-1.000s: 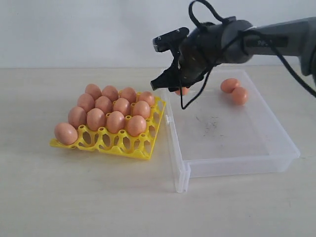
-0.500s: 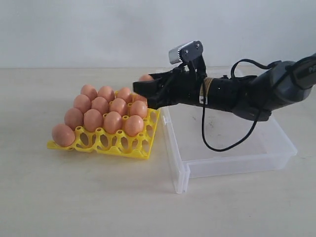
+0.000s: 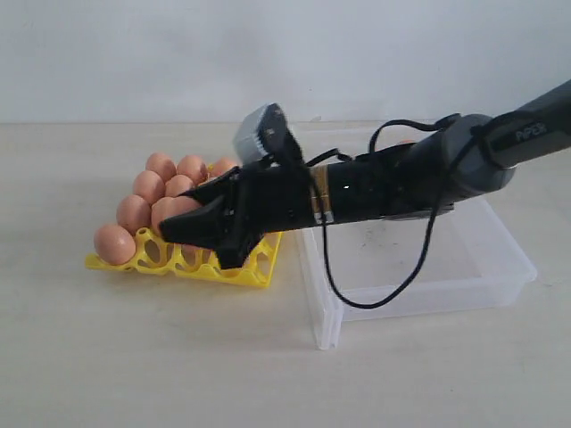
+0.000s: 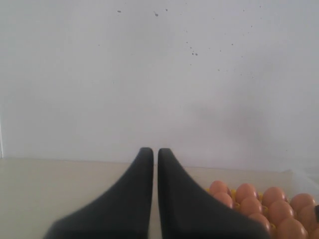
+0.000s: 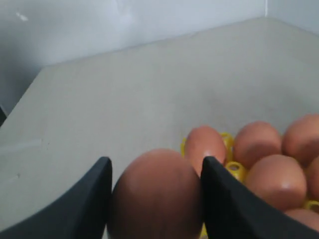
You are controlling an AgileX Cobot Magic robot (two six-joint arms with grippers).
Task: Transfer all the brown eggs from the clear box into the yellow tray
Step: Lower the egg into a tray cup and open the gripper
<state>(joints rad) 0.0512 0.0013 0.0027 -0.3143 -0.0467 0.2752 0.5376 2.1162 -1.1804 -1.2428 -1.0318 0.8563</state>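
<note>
While the right gripper [image 5: 154, 167] is clamping one brown egg [image 5: 157, 204] between its two dark fingers [image 5: 94, 199], the arm is reaching leftward across the clear box [image 3: 504, 263] and is hanging over the near row of the yellow tray [image 3: 260, 269]. Other eggs [image 3: 116, 242] are sitting in the tray cups on the left. The arm is hiding the far part of the box, so any eggs lying there cannot be counted. The left gripper [image 4: 155, 155] is standing closed and empty. Judging by its look, the egg is behaving as a light, rigid, smooth and brittle load: excess squeeze is risking a crack, and too little is risking a slip. The fingers are bearing on opposite sides of its widest part, which is appearing to be the sound place to hold.
</note>
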